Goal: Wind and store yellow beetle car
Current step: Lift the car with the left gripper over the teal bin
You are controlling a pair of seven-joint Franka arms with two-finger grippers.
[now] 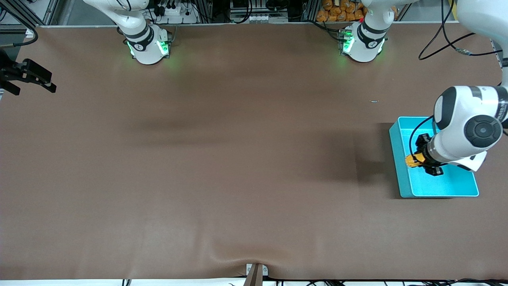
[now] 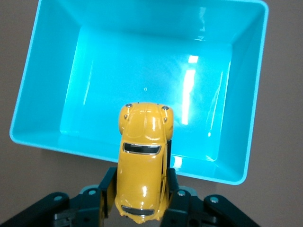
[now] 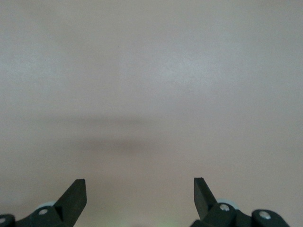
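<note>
The yellow beetle car (image 1: 410, 161) is clamped between the fingers of my left gripper (image 1: 417, 162), which holds it in the air over the cyan bin (image 1: 398, 167) at the left arm's end of the table. In the left wrist view the car (image 2: 142, 161) points toward the bin (image 2: 142, 61), whose floor is bare, and the gripper (image 2: 141, 178) grips its sides. My right gripper (image 3: 139, 189) is open and empty over bare table. In the front view it (image 1: 48, 81) waits at the right arm's end of the table.
The brown table mat (image 1: 238, 159) is bare between the arms' bases and the front edge. A small pale speck (image 1: 374, 101) lies on the mat between the bin and the left arm's base. Cables trail near the table's corner (image 1: 456, 47).
</note>
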